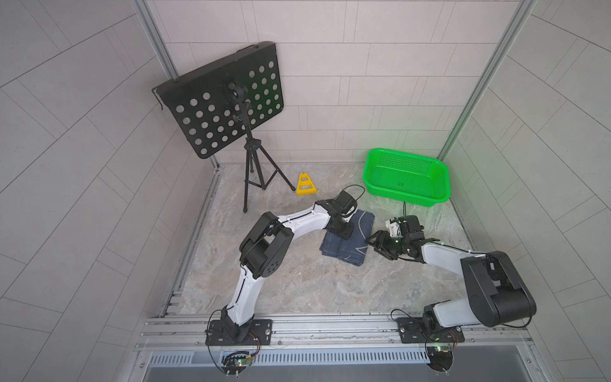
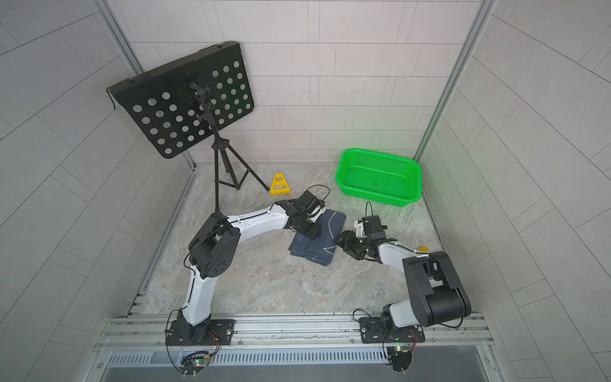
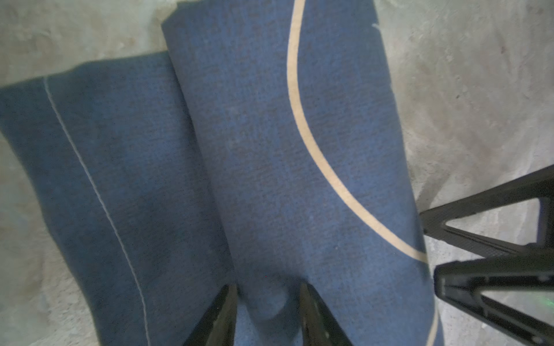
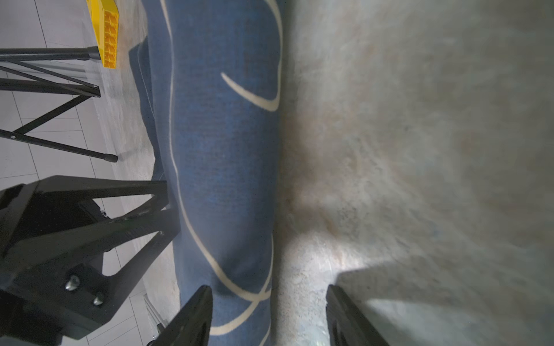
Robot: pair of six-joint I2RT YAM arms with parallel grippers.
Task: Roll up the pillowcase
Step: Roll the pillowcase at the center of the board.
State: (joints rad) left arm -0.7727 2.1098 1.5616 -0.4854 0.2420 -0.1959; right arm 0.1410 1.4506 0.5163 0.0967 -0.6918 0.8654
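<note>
Jaws of my left gripper [image 3: 268, 296] pinch a bulge of the dark navy denim-like pillowcase [image 3: 269, 149], with black fingertips [image 3: 230, 302] sunk into the cloth on either side of it. Jaws of my right gripper [image 4: 268, 292] stand wide apart and hold nothing. One finger hovers over the cloth's edge, its partner over the bare marbled grey tabletop [image 4: 419, 149].

Between my two grippers the pillowcase lies on the table as a compact bundle. A thick rolled part marked with pale curved lines lies against a flatter layer with a light stitched seam. In a top view my left gripper [image 1: 344, 231] comes down on the side of the bundle nearer my left arm, while my right gripper [image 1: 373, 243] sits just beside the opposite edge, pointing at it.

Beyond my right gripper, well apart from the cloth, stands a bright green perforated plastic basket [image 1: 410, 198]. Beyond my left gripper are a small yellow triangular plastic piece [image 1: 305, 185] and a black perforated music stand on a tripod [image 1: 224, 99].
</note>
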